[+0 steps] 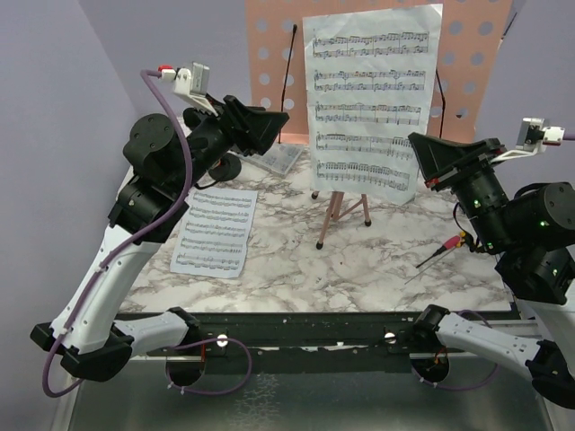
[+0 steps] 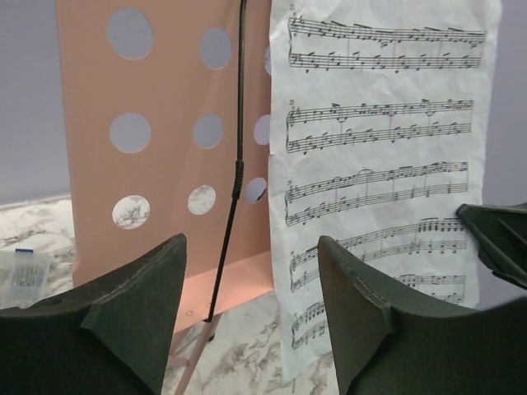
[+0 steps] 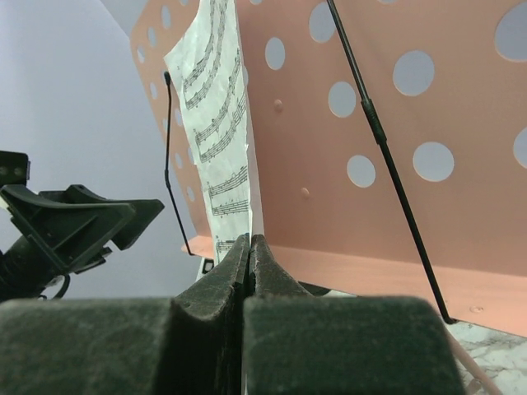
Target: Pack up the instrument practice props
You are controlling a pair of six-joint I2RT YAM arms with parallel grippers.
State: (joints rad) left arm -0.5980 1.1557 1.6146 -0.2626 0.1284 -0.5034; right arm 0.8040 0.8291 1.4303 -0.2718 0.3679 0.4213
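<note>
- Pink perforated board (image 1: 467,54), upright at the back of the tabletop (image 1: 296,269) on thin tripod legs (image 1: 341,211): likely light, stiff and tippy. Best taken by a side edge.
- Printed sheet (image 1: 368,99) held up in front of the board by the right tool: limp and easily creased. Pinch a margin.
- Second sheet (image 1: 216,232) flat at front left: hard to lift unless an edge is raised.
- Left tool (image 2: 251,304) released, empty, facing the board.
- Right tool (image 3: 249,255) clenched on the upright sheet's edge.
</note>
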